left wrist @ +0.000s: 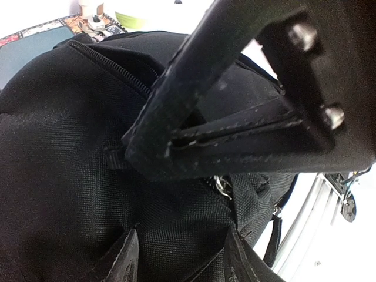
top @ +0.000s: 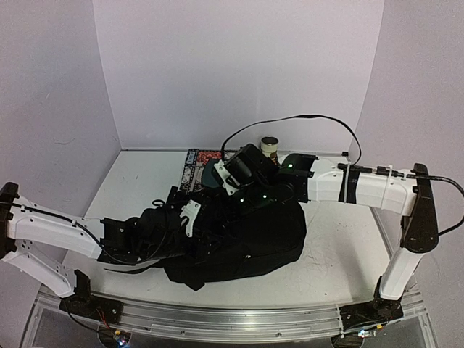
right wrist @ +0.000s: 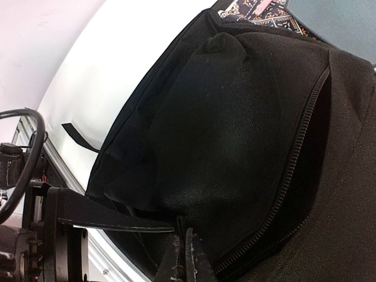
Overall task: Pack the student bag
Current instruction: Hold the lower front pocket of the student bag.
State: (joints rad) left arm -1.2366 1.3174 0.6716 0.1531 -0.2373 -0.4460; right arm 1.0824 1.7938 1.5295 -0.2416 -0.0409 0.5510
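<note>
Fabric fills the near ground: the student bag point(top: 254, 232) lies slumped on the white table point(top: 341, 254), centred just beyond the arm bases, with a loose strap point(top: 127, 270) trailing from its near left corner. We see the left gripper point(left wrist: 182, 258) set against the bag's left side. Its fingers point(left wrist: 124, 261) stand partly apart with black cloth bulging between them, and we cannot tell whether that cloth is pinched. Over the top from the right, the right gripper point(right wrist: 187, 258) has its jaws fully together, tips down at the cloth beside the unzipped zipper point(right wrist: 299, 153). We cannot tell if anything thin is caught there. Behind the bag, partly hidden by it, lie a patterned red-and-black mat point(top: 197, 165) and a teal flat item point(top: 212, 172). Farther back a can point(top: 270, 147) stands near the wall.
</note>
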